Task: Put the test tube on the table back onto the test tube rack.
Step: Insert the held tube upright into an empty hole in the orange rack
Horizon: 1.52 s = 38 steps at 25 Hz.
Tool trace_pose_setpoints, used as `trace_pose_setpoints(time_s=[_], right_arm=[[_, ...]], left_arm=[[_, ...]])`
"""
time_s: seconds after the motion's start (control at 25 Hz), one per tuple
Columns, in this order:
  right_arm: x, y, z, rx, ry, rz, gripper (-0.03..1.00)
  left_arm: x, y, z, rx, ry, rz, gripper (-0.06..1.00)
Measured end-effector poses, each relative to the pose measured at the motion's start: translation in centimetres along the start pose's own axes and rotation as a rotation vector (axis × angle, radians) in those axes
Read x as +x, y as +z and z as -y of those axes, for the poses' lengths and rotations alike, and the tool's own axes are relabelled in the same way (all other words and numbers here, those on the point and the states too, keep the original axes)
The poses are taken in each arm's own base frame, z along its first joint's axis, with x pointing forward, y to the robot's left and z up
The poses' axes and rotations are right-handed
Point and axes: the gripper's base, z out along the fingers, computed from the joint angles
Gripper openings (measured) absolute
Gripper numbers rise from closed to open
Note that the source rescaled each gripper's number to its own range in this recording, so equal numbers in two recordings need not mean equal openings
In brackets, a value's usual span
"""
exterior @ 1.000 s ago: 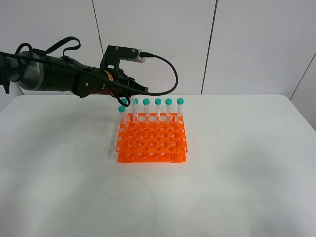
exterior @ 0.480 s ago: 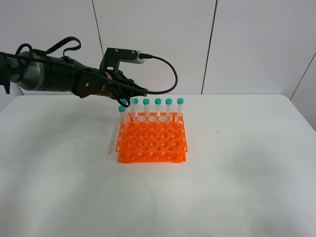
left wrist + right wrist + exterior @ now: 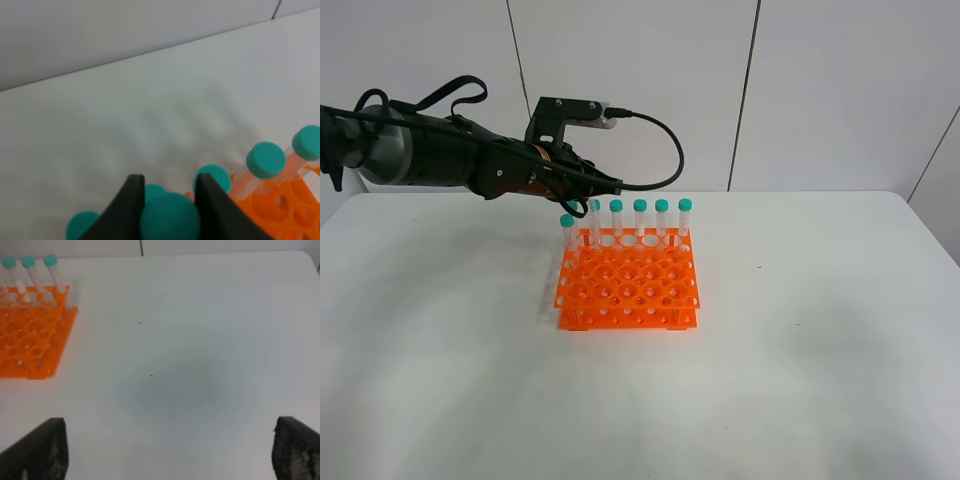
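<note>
Left gripper (image 3: 170,179) jaws are clamped on the test tube (image 3: 170,220), teal cap between them, test tube rack (image 3: 630,321) just below. Seating and release look left to do. Right gripper (image 3: 170,440) jaws wide, nothing between.

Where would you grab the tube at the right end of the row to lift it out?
Pinch the right-end tube just under its teal cap, coming straight down from above. It stands upright, its lower part sunk in the orange rack, with a neighbour close beside it.
</note>
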Motion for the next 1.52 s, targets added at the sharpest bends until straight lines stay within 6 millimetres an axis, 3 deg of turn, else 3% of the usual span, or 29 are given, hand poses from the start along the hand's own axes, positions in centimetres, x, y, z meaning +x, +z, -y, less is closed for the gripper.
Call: trace_pose_setpoints(time_s=[0.32,0.76,1.08,1.52], right_arm=[[0.0,0.0,0.0,0.000,0.000,0.000,0.99],[0.0,0.0,0.0,0.000,0.000,0.000,0.99],[0.0,0.0,0.0,0.000,0.000,0.000,0.99],[0.0,0.0,0.0,0.000,0.000,0.000,0.99]], left_arm=[[1.2,0.1,-0.2,0.002,-0.012,-0.016,0.00],[0.9,0.1,-0.1,0.016,-0.008,0.024,0.00],[2.5,1.6,-0.3,0.012,0.013,-0.018,0.00],[3.0,1.8,-0.4,0.001,0.013,-0.053,0.00]])
